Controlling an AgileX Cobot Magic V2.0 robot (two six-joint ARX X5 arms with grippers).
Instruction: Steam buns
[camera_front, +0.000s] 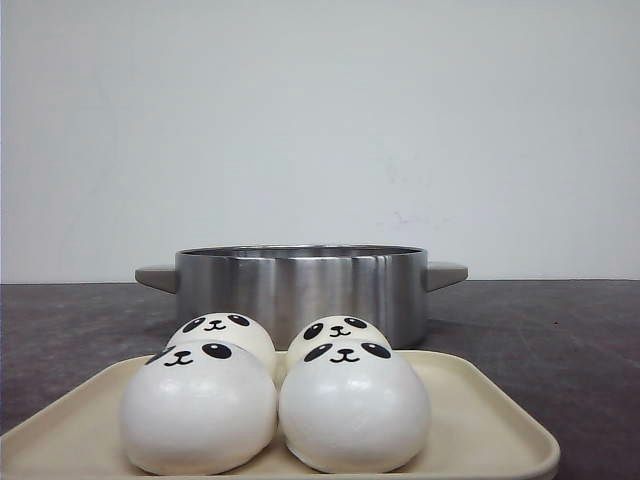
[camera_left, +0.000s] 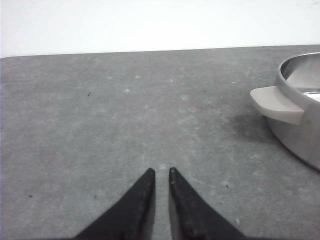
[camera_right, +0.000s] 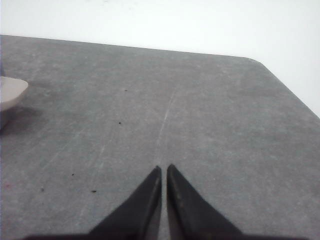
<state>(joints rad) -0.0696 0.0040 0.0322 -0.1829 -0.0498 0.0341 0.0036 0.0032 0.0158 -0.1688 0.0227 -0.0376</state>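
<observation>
Presently listed: grey table (camera_front: 560, 330); steel pot (camera_front: 300, 285), empty so far as seen, behind a beige tray (camera_front: 490, 420) bearing four panda buns (camera_front: 350, 405) packed touching; left gripper (camera_left: 161, 172) and right gripper (camera_right: 164, 167), both nearly closed, empty, needing wide opening and gentle squeeze.

I count four buns, all sitting together on the tray: front left (camera_front: 198, 408), front right (camera_front: 354, 408), back left (camera_front: 222, 338) and back right (camera_front: 338, 336). There is one tray (camera_front: 490, 425), cream-coloured. Just behind the tray stands one steel pot (camera_front: 300, 285), and it has two pale handles, one on its left side (camera_front: 156, 277) and one on its right (camera_front: 445, 273). I have two tools, my left tool (camera_left: 161, 174) and my right tool (camera_right: 164, 169), each with two dark fingers. One desk (camera_front: 560, 340) carries it all.
</observation>
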